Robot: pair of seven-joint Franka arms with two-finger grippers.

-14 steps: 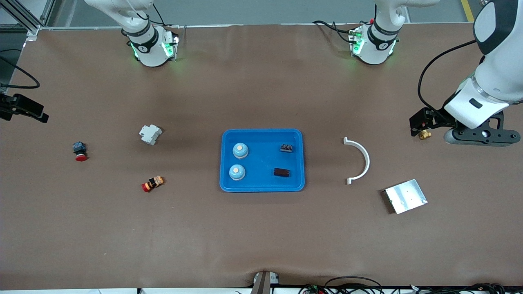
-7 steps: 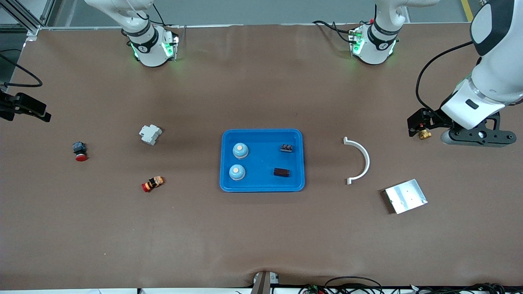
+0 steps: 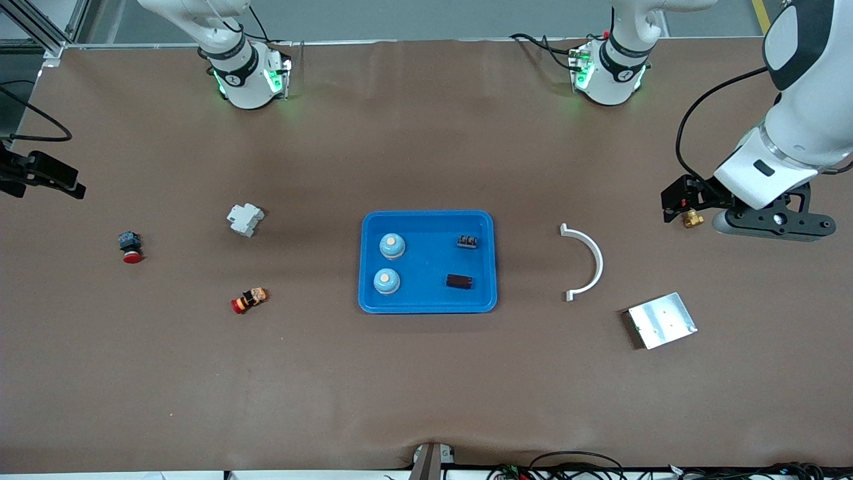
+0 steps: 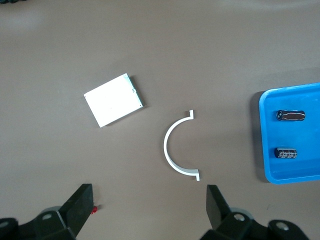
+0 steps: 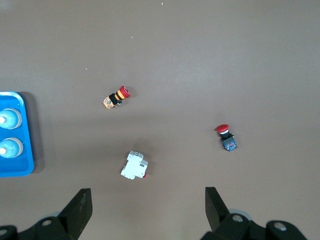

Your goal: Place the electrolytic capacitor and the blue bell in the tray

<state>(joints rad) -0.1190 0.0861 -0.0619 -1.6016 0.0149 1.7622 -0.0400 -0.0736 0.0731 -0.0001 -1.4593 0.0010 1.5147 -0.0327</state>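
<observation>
The blue tray (image 3: 426, 215) lies mid-table. In it are two blue bells (image 3: 392, 245) (image 3: 386, 281) and two dark electrolytic capacitors (image 3: 468, 241) (image 3: 460, 282). My left gripper (image 3: 772, 223) is open and empty, up in the air over the left arm's end of the table; its view (image 4: 149, 205) shows the tray's edge (image 4: 265, 150) with both capacitors (image 4: 291, 115) (image 4: 286, 153). My right gripper (image 3: 45, 177) is open and empty over the right arm's end; its view (image 5: 147, 205) shows the tray's edge (image 5: 29, 150) and both bells (image 5: 9, 119) (image 5: 9, 148).
A white curved piece (image 3: 590, 243) and a silver plate (image 3: 662, 320) lie toward the left arm's end. A white breaker (image 3: 244, 219), a red push button (image 3: 130, 247) and a red-orange button (image 3: 248, 300) lie toward the right arm's end.
My left gripper has drifted slightly toward the tray and toward the bases. My right gripper has shifted a little inward. Nothing on the table has moved.
</observation>
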